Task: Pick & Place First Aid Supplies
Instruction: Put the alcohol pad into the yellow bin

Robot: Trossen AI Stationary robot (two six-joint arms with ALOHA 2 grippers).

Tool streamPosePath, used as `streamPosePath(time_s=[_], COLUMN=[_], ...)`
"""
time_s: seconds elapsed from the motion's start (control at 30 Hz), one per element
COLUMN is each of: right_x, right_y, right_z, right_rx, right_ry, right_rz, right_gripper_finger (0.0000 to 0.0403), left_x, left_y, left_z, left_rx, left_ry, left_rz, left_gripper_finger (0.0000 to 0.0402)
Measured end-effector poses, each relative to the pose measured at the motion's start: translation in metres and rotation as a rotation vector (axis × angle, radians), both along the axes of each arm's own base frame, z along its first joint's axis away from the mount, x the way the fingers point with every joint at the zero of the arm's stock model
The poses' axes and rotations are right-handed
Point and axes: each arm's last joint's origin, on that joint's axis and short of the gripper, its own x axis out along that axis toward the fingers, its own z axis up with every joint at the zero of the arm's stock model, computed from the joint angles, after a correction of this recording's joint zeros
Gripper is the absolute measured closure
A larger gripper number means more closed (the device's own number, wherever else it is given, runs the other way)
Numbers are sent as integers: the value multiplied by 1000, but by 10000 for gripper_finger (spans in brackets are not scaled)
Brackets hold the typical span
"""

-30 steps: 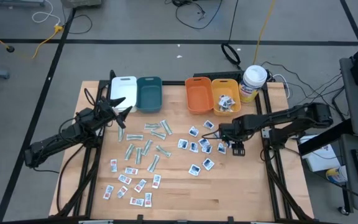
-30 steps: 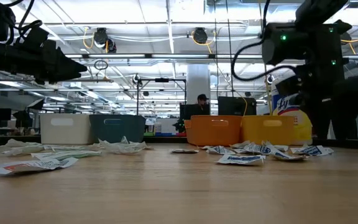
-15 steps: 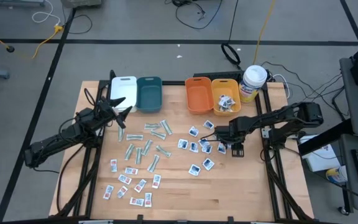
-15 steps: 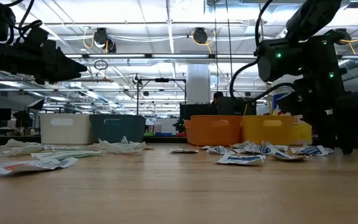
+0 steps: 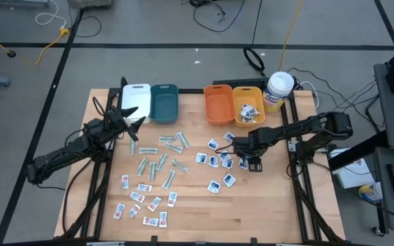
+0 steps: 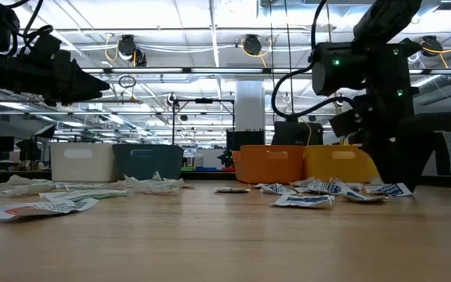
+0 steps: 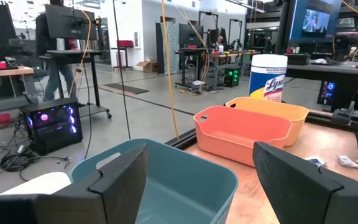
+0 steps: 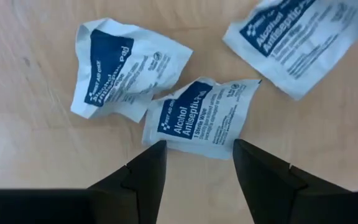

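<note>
our right gripper [image 8: 194, 163] hangs low over the desk [image 5: 265, 198] with its fingers parted and nothing between them; an alcohol wipe packet [image 8: 199, 117] lies flat just ahead of the tips, overlapping a crumpled packet [image 8: 120, 63] beside it, with a third packet [image 8: 303, 38] a little apart. we judge this the approach step of a pick: the next move calls for lowering onto the desk with one finger either side of the middle packet, then closing without dragging in its neighbour.

in the high view that gripper [image 5: 253, 162] sits at the edge of the blue-print cluster [image 5: 219, 158], near the yellow bin [image 5: 249, 123], which already holds a few packets. the orange bin [image 5: 217, 117] is alongside it. the pale-green strips [image 5: 163, 156] lie mid-desk and the red-print packets [image 5: 142, 201] toward the near left.

our left gripper [image 7: 201, 180] waits raised by the teal bin [image 7: 166, 180], fingers spread and empty.

only the right wrist view shows the print and the overlap of the packets; only the high view shows the sorting layout; the low view shows how flat the packets [image 6: 304, 200] lie on the desk.
</note>
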Motion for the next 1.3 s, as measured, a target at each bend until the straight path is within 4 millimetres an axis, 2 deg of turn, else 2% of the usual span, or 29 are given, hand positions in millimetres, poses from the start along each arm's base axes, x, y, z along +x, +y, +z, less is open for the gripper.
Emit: streamPosePath(time_s=[0.1,0.2,0.47,0.7,0.97,1.3], right_x=[4,8,11,12,12,10], right_y=[0,0,0,0,0,0], right_z=[0,0,1,1,1,6], right_rx=[-2,-1,-1,-2,-3,-8], right_ry=[-44,-80,-115,-122,-129,-141], right_rz=[0,-3,-29,-33,-34,25], right_gripper_finger=[234,262,392,401,357,213], left_x=[0,0,0,0,0,0], left_y=[0,0,0,0,0,0], left_z=[0,0,0,0,0,0], left_rx=[0,0,0,0,0,0], left_ry=[0,0,0,0,0,0], left_rz=[0,0,0,0,0,0], left_gripper_finger=[105,105,105,105,105,105])
